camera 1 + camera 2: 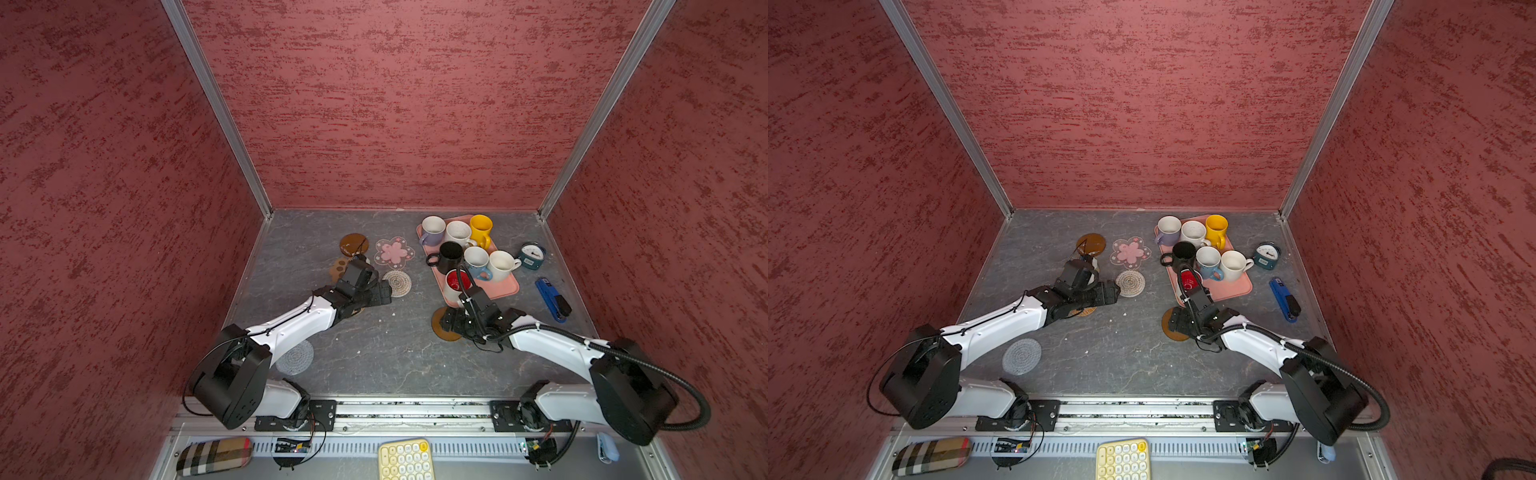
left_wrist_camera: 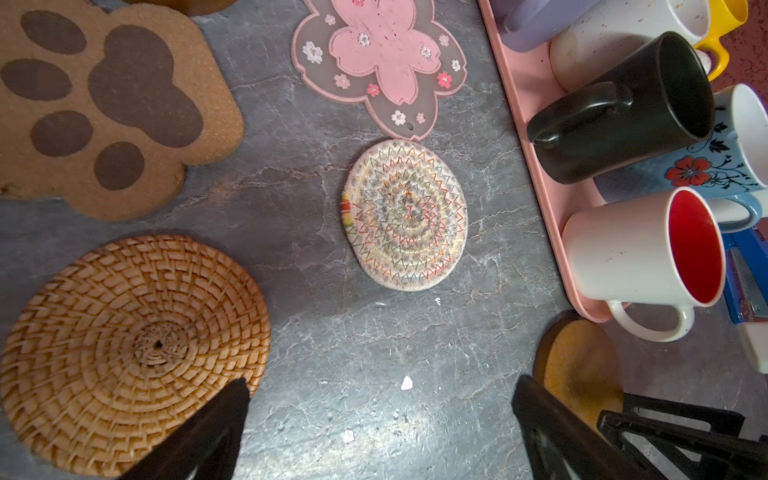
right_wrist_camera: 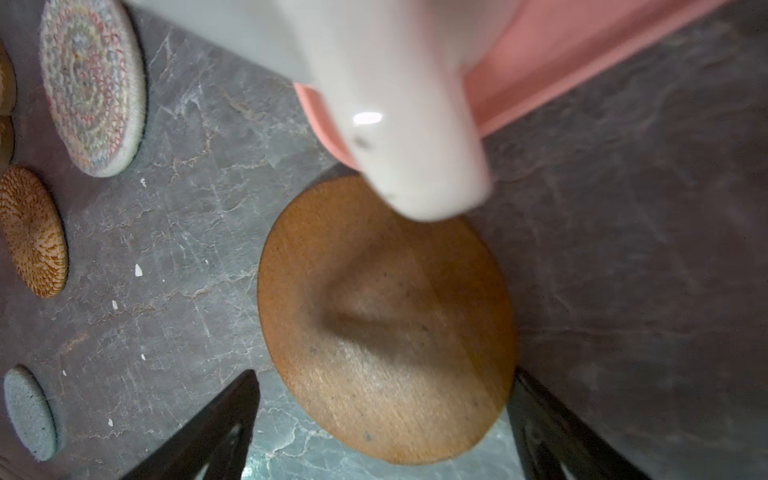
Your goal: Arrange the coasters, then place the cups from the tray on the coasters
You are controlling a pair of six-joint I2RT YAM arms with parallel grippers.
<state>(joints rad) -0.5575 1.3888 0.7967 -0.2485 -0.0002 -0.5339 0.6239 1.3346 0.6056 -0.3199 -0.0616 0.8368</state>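
Observation:
The pink tray (image 1: 505, 286) at the back right holds several cups, among them a black one (image 1: 451, 255), a yellow one (image 1: 481, 228) and a white one with red inside (image 1: 457, 282) at its near corner. Coasters lie on the table: brown disc (image 1: 354, 244), paw (image 2: 112, 104), pink flower (image 1: 394, 252), stitched round (image 1: 397, 282), rattan round (image 2: 133, 349), grey round (image 1: 296, 357). My left gripper (image 2: 380, 386) is open over bare table beside the rattan round. My right gripper (image 3: 385, 376) is open, its fingers straddling a second brown disc (image 3: 386, 320) that lies flat by the tray.
A teal clock (image 1: 532, 254) and a blue stapler (image 1: 552, 300) lie right of the tray. A pale yellow keypad (image 1: 405, 459) and a plaid case (image 1: 214, 455) sit in front of the arm rail. Red walls close in three sides.

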